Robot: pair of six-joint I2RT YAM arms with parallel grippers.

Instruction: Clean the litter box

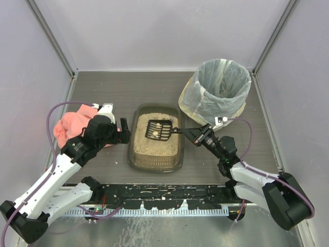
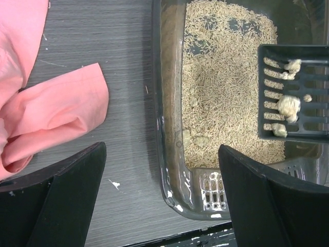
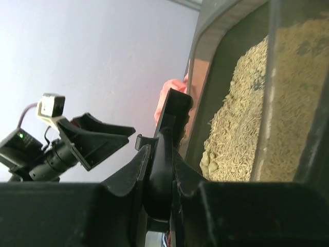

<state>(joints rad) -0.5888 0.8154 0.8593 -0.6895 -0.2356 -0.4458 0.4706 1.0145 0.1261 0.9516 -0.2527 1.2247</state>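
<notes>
The right gripper (image 1: pixel 193 133), right of centre in the overhead view, is pinched on the handle of a black slotted litter scoop (image 1: pixel 159 129). The right wrist view shows both fingers (image 3: pixel 128 177) pressed against the handle. The scoop's blade is over the upper half of the litter box (image 1: pixel 156 165) and carries several pale clumps (image 2: pixel 288 105). It is held above the granules.

The left gripper (image 1: pixel 124 131) is spread wide just beside the box's left wall, holding nothing. In its wrist view one finger (image 2: pixel 56 200) sits over bare table and the other over the box's corner.

The litter box lies at the centre of the table (image 1: pixel 103 92), lengthwise away from the arms, with tan granules (image 2: pixel 221 87) covering most of its floor. A crumpled pink cloth (image 1: pixel 72 126) lies at the left, partly under the left arm. A round bin lined with a pale translucent bag (image 1: pixel 205 103) stands at the upper right.

The tabletop is dark grey with a fine wood grain (flecked with small white specks near the box). Plain pale walls (image 1: pixel 164 31) enclose it on three sides. A black rail (image 1: pixel 164 193) crosses the bottom of the frame.
</notes>
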